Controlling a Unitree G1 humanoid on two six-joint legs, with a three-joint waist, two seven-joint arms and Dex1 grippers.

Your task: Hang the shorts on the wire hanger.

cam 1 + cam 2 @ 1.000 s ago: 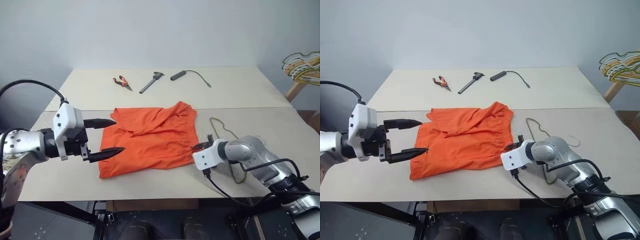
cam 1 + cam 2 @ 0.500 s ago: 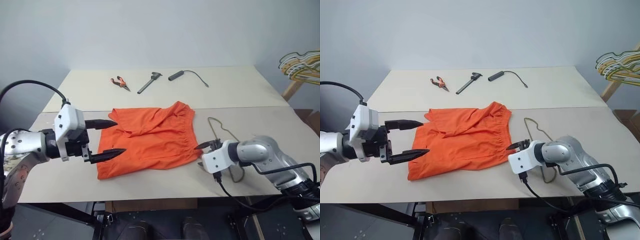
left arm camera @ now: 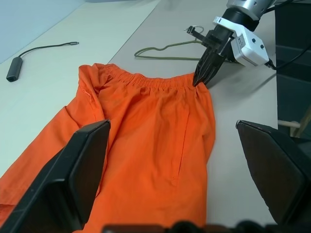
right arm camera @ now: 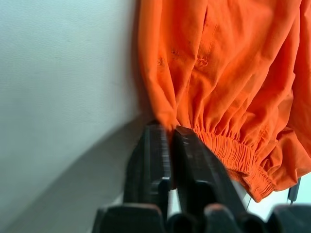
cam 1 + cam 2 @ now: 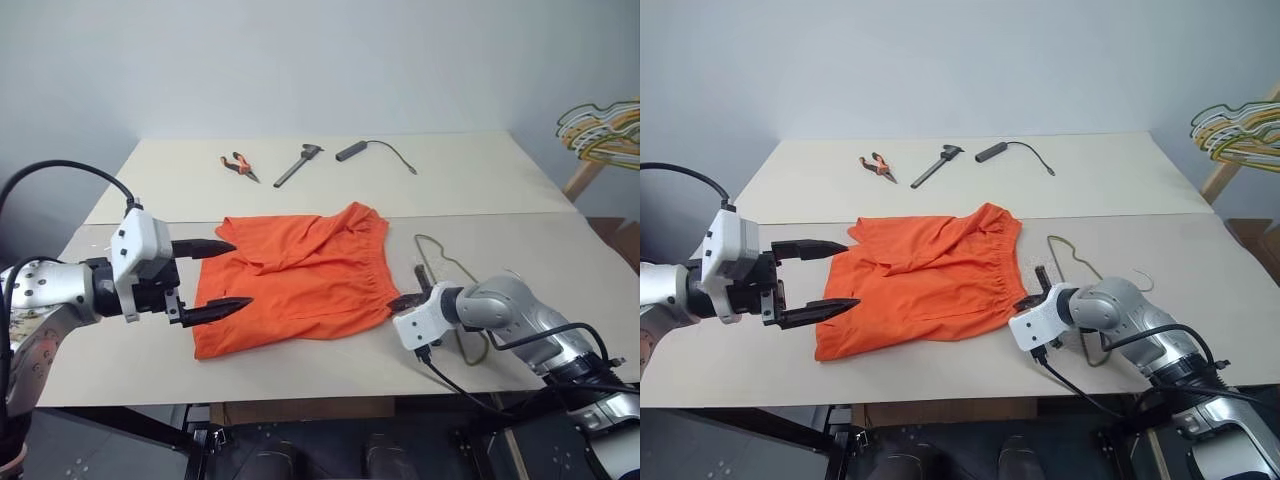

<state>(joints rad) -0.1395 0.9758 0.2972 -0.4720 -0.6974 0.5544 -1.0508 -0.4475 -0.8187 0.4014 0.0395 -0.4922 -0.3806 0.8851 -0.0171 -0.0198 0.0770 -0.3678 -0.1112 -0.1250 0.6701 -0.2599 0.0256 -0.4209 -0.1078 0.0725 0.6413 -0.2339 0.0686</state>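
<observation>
The orange shorts [image 5: 295, 275] lie flat on the near table, with the gathered waistband toward the right. My right gripper [image 5: 392, 301] is shut at the waistband's near corner. In the right wrist view its fingertips [image 4: 160, 133] pinch a fold of the orange fabric [image 4: 218, 73]. The thin wire hanger [image 5: 440, 262] lies on the table just right of the shorts, partly hidden behind my right wrist. It is also in the left wrist view, the hanger [image 3: 165, 48] beyond the waistband. My left gripper [image 5: 240, 273] hovers wide open over the shorts' left edge, holding nothing.
On the far table lie orange-handled pliers [image 5: 240, 165], a dark hand tool [image 5: 300, 165] and a black cable with a cylindrical end [image 5: 355, 151]. A bunch of yellow and white hangers [image 5: 600, 125] hangs at the far right. A seam [image 5: 500, 215] divides the two tables.
My right gripper stood open a little right of the waistband half a second ago. It has now shifted left and shut on the waistband corner. The left gripper has not moved.
</observation>
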